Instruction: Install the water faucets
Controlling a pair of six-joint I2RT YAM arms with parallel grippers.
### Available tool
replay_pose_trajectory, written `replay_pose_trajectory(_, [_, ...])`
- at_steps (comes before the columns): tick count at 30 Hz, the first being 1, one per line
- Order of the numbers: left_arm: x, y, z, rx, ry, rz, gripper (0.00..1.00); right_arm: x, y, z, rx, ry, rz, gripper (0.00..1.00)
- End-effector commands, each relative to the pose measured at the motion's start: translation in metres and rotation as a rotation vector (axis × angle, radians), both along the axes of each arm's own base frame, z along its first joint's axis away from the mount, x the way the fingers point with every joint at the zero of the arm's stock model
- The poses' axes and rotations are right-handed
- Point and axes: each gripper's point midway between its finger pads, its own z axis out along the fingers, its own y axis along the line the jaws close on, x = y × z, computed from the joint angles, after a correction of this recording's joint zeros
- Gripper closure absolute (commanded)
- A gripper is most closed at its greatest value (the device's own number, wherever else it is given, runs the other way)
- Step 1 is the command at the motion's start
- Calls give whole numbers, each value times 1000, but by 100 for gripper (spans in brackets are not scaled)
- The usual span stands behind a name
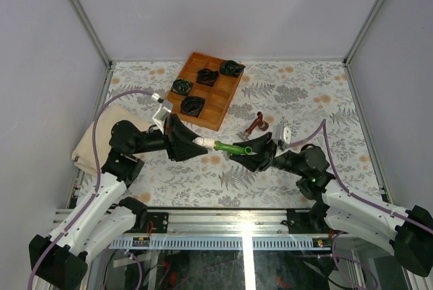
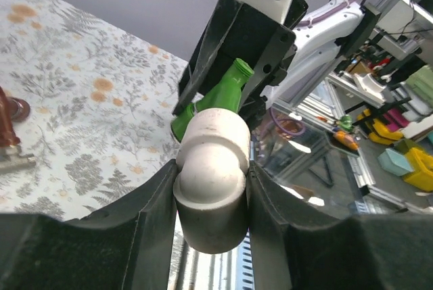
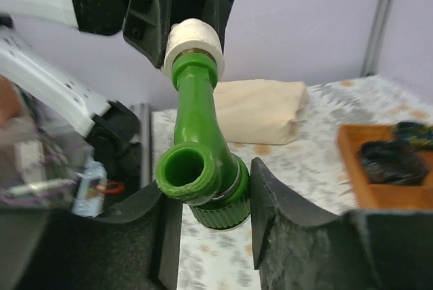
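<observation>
My left claw grips the white piece tight. My right claw pinches the green faucet, its tip stuck in that piece. The red faucet lies on the table.

The top camera hangs high up behind the arms and looks down. It is far away, so the whole table shows, with the arm bases at the bottom.

The left wrist camera sits just behind the left gripper. It looks along the fingers toward the right arm, very near the white piece.

The right wrist camera sits just behind the right gripper. It looks the other way, toward the left arm, very near the green faucet.

All three views share the green faucet and the white piece in the middle. The top and right wrist views also share the tray and the cloth
</observation>
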Motion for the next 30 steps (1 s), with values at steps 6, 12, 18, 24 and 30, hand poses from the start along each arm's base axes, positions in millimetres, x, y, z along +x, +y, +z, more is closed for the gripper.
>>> replay_pose_trajectory(6, [8, 4, -10, 51, -477, 14, 100, -17, -4, 45, 411, 834, 246, 91])
replay_pose_trajectory(12, [4, 9, -12, 88, -768, 3, 100, -26, -8, 50, 527, 1376, 459, 83])
replay_pose_trajectory(18, [7, 13, -5, 105, -829, 48, 100, -34, -13, 61, 544, 1484, 534, 43])
replay_pose_trajectory(24, [13, 13, 26, 6, -667, 145, 100, -34, -2, 41, 322, 1256, 291, 19])
replay_pose_trajectory(30, [9, 11, 35, -22, -532, 128, 100, -9, -31, 21, 217, 923, -75, 12])
